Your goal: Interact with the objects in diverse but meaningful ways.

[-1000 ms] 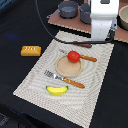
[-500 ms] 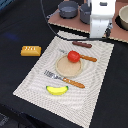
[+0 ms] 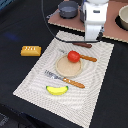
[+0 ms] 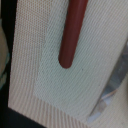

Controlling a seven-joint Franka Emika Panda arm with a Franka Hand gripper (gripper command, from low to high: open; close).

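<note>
At the mat's far edge, the dark brown sausage [image 3: 81, 45] lies directly below the arm's claw [image 3: 93, 38], its long axis running along that edge; whether the claw is spread or clenched cannot be told.

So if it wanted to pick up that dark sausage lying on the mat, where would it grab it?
Probably around the middle of the sausage, coming straight down from above. It lies flat on the mat, long and thin, so the claw would likely close best across its narrow width, not along its length.
</note>
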